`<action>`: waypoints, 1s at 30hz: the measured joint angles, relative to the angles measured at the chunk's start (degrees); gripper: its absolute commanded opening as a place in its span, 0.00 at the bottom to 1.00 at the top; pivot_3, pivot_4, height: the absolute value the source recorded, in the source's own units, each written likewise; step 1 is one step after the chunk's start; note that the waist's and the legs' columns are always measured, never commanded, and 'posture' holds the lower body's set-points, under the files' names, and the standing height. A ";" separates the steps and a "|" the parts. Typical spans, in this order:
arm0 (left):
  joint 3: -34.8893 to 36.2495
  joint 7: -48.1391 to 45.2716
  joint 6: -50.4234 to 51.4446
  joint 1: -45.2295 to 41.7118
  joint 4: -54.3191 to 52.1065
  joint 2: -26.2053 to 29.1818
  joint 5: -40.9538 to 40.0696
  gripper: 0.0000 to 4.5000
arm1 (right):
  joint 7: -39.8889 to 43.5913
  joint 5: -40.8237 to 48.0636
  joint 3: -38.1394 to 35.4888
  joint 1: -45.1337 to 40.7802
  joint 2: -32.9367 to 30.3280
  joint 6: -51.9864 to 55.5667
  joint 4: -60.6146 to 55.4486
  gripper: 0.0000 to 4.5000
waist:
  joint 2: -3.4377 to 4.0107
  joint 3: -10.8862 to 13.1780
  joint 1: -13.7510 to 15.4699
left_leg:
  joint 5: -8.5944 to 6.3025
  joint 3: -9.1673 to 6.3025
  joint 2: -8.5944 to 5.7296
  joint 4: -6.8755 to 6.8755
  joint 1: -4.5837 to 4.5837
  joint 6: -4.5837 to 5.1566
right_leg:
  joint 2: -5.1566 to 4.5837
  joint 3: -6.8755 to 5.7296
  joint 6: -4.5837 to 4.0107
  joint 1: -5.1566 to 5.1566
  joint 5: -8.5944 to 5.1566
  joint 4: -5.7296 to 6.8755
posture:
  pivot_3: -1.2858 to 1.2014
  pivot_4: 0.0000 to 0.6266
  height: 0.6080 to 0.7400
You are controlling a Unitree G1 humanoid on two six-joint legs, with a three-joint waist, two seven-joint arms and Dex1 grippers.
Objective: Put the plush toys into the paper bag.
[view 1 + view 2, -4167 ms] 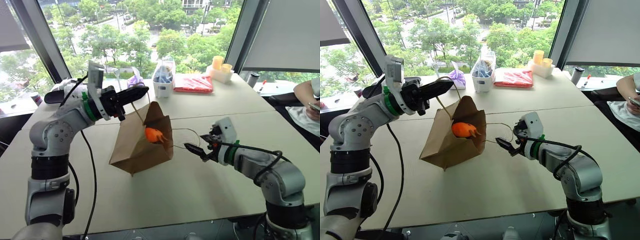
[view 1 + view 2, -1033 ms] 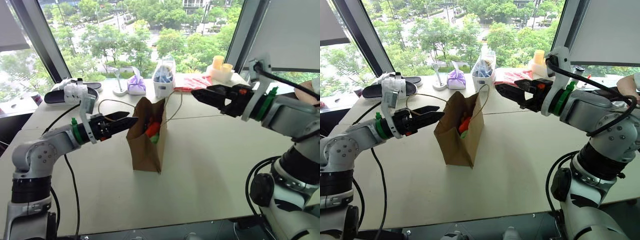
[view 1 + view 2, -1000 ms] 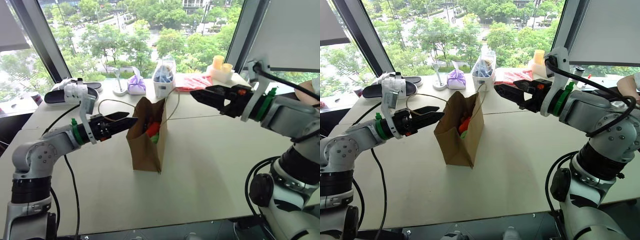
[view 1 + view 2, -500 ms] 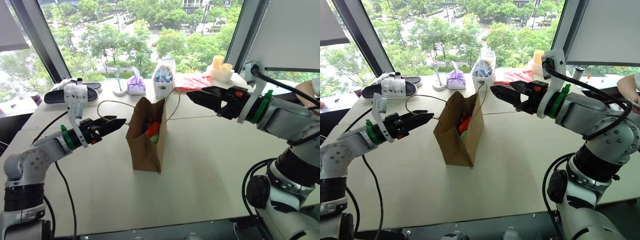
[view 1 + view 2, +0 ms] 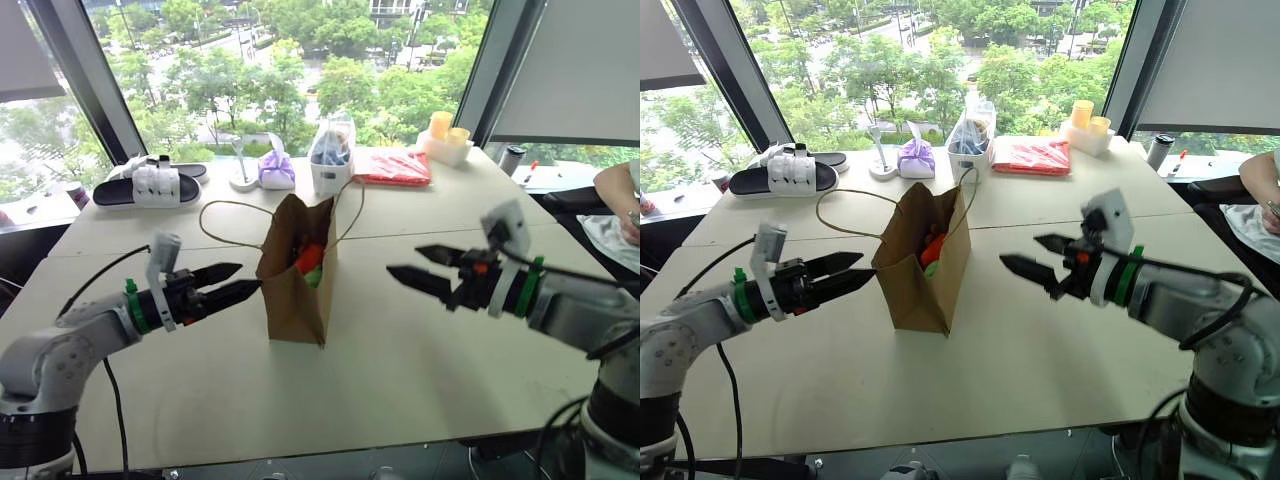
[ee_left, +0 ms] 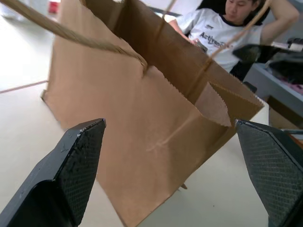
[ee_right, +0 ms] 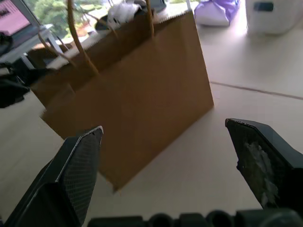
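1. From the head views, the paper bag (image 5: 296, 282) stands upright in the middle of the desk (image 5: 400, 370), its mouth open; the orange plush toy (image 5: 308, 256) and the lime green plush toy (image 5: 313, 276) sit inside it, just under the rim.
2. The wrist views show the bag's creased brown kraft sides and thin twisted-cord handles from close in on either flank, but not the toys; the left wrist view also catches a seated person (image 6: 222, 35) in a white shirt beyond the bag.
3. The left gripper (image 5: 238, 282) hangs beside the bag on its left, black fingers spread apart and holding nothing.
4. The right gripper (image 5: 420, 268) hangs to the bag's right, well apart from it, fingers also spread and empty.
5. Along the desk's far edge by the window lie black-and-white sandals (image 5: 148, 185), a purple tied cloth bundle (image 5: 277, 170), a clear plastic bag with blue contents (image 5: 330, 160), a red packet (image 5: 390, 166) and yellow cups (image 5: 445, 132).
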 measured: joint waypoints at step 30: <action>-12.85 8.57 -4.36 -0.70 -7.64 -10.40 9.77 1.00 | 13.75 -24.18 35.08 -10.45 9.67 -30.41 19.78 0.01 | -0.01 0.00 0.29 | 0.01 -0.16 -0.02 -0.01 0.06 -0.02 | 0.03 0.00 -0.04 0.03 0.03 0.00 | 0.52 0.24 1.00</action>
